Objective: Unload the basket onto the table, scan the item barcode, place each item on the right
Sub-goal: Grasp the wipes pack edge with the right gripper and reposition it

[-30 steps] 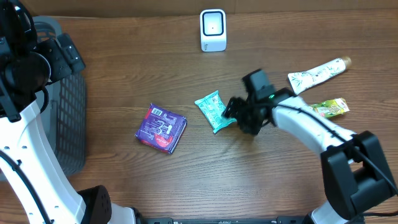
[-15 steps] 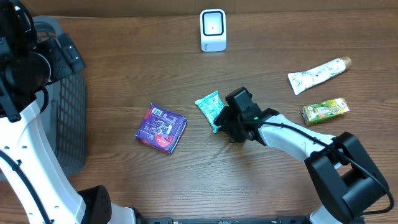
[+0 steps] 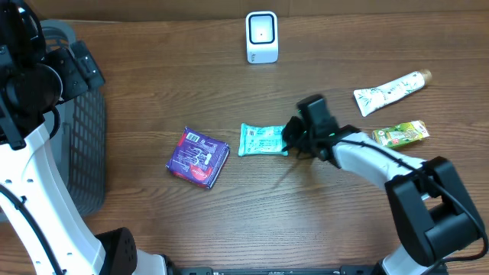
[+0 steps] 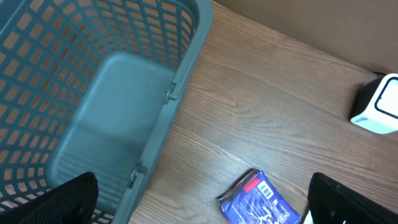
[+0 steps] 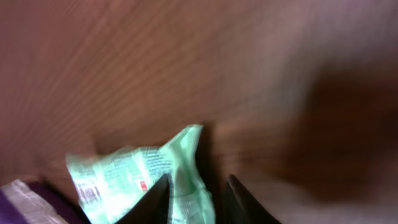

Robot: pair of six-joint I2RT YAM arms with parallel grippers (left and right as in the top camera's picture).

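**Straddling the right end of a mint-green packet**

Near the middle of the wooden surface (image 3: pixel 229 221): a mint-green snack packet (image 3: pixel 263 140). Lies flat, printed side up, with its long axis running left to right in the overhead view. Points one short end toward the purple packet (image 3: pixel 199 157) just beside it on the left, and the other toward the right end effector (image 3: pixel 289 140). Sits well apart from the white barcode scanner (image 3: pixel 261 37), which stands upright at the far edge of the surface.

Reaches in from the right side, low over the wood, meeting the mint-green packet at its right short end. In the right wrist view, shows that crinkled end between the two dark fingers (image 5: pixel 157 198), with a sliver of space on one side. Too blurred to tell whether clamped on the wrapper or merely flanking it.

At the far left, above the grey plastic basket (image 4: pixel 124 93): the left end effector (image 4: pixel 204 183), spread wide and gripping nothing.

Farther right on the surface: a white printed tube (image 3: pixel 390 92) and a small green pouch (image 3: pixel 399 134).
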